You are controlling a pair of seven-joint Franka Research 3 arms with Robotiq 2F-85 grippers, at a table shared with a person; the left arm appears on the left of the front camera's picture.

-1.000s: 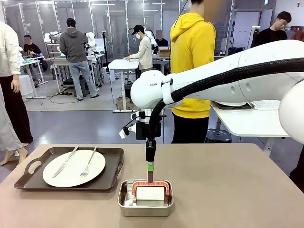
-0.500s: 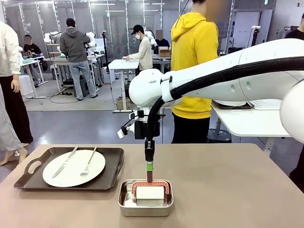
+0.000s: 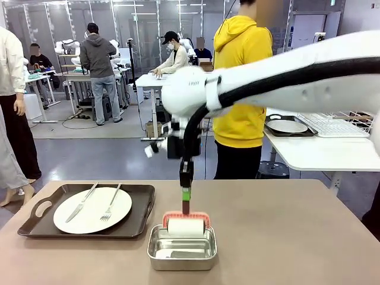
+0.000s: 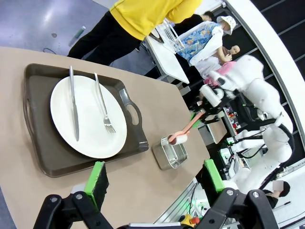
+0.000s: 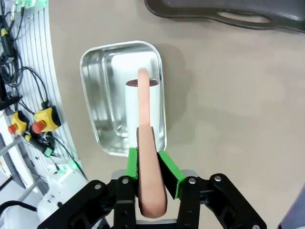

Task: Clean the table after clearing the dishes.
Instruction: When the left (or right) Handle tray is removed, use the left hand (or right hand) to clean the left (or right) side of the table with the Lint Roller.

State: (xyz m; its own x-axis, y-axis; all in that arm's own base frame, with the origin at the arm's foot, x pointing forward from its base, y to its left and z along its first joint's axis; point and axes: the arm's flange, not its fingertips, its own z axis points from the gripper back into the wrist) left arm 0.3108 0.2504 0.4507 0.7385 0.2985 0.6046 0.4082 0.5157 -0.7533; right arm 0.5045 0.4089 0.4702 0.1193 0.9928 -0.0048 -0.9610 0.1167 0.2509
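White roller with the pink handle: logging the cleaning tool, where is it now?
In the front view, the white roller with a pink handle hangs from the right hand, just above the shiny steel tin, right of the dark brown tray.

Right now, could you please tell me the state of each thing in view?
right hand, shut on the roller by its pink handle.
left hand, open, empty.
roller, held over the tin.
tin, upright on the table.
plate, on the tray, knife and fork on it.
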